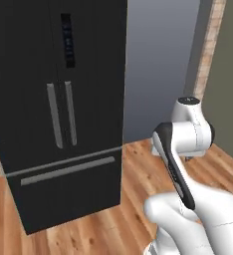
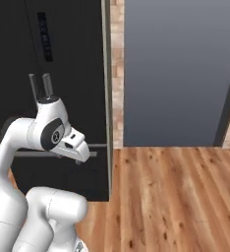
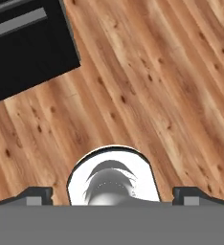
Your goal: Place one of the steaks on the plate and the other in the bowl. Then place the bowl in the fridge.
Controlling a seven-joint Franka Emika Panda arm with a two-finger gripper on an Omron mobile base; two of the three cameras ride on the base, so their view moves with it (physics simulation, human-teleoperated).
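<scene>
Fridge (image 1: 58, 114): tall black unit filling the upper left and centre-left of the left base view, long axis vertical, standing upright on the wooden floor (image 1: 113, 219). Front faces the camera and slightly toward lower right of frame. Two upper doors shut, meeting at a centre seam; a pair of grey vertical handles (image 1: 61, 119) sit side by side at the seam. A dark control panel (image 1: 67, 40) sits above them on the right-hand door. Below, a bottom drawer with a horizontal grey handle (image 1: 67, 171), also shut.

Right base view: fridge (image 2: 63, 74) occupies the upper left, its right edge running vertically just beside a narrow brick strip (image 2: 117, 74); grey wall (image 2: 181, 74) to the right of that.

Hand view: one lower corner of the fridge (image 3: 28, 48) sits in the upper left, drawer handle running diagonally; planked floor (image 3: 147, 95) covers the rest.

Gripper (image 3: 112, 194): the fingertips (image 3: 35, 195) sit far apart at the bottom corners of the hand view, jaws released wide, nothing between them. Camera looks down at the floor, well apart from the fridge.

Arm (image 1: 183, 144): folded at lower right of the left base view, lower left of the right base view.
</scene>
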